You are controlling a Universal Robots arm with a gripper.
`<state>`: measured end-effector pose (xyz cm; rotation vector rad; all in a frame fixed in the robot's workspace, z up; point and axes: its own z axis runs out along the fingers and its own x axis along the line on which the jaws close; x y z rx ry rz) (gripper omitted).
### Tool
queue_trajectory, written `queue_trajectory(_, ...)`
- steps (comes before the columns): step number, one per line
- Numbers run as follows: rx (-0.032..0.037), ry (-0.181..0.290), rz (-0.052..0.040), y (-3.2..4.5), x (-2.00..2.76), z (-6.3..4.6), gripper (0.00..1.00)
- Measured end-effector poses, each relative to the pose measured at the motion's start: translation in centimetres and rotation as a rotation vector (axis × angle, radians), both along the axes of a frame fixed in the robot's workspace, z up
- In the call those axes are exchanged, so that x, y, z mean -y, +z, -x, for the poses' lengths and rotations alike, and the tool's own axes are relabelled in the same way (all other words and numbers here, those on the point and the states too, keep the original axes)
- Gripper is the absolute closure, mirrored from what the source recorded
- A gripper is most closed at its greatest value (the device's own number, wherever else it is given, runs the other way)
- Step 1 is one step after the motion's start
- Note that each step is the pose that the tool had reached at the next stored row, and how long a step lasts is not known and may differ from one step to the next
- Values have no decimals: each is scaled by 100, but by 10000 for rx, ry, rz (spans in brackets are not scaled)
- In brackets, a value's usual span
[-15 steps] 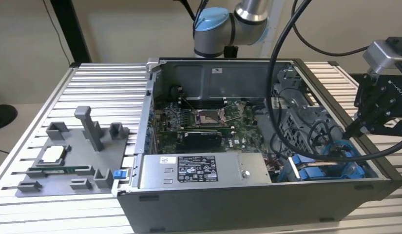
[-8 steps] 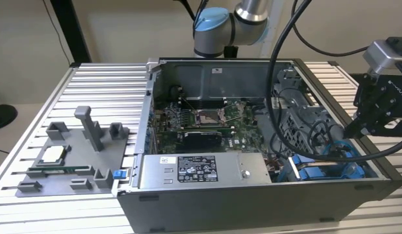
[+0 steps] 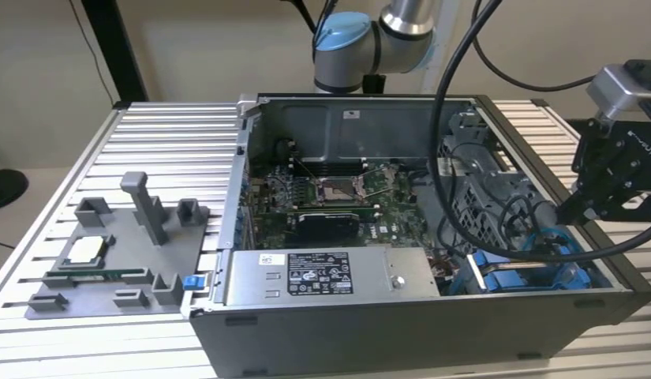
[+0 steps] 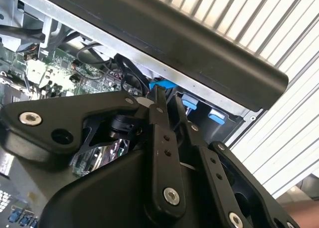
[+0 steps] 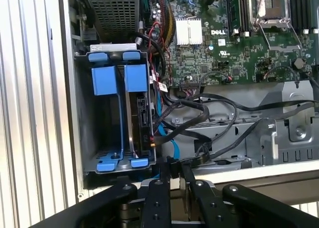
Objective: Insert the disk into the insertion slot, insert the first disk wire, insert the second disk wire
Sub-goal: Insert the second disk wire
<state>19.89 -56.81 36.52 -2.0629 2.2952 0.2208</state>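
Disk (image 5: 140,113) is seen seated on edge in the insertion slot (image 5: 97,128); the first step is judged done. Whether the cables (image 5: 195,110) beside it are plugged cannot be told. Claw (image 5: 177,164) is nearly closed near the slot; nothing is seen held.

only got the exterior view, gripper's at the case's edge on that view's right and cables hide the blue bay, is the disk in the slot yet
Observer: Yes, in the first wrist view the disk stands on edge inside the insertion slot, between blue rails.
Operator: bay full then
Observer: No, the compartment beside the disk looks empty.
Operator: where's the arm exactly
Observer: The gripper is at the case rim just past the disk's end, with a black cable by its tip; I can't tell if it holds it.
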Motion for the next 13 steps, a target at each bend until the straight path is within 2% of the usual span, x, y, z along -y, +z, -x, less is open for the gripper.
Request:
queue_trajectory(7, -3, -12, 1, 65, 4, 10, 0)
queue_trajectory(13, 8, -10, 0, 66, 4, 66, 0)
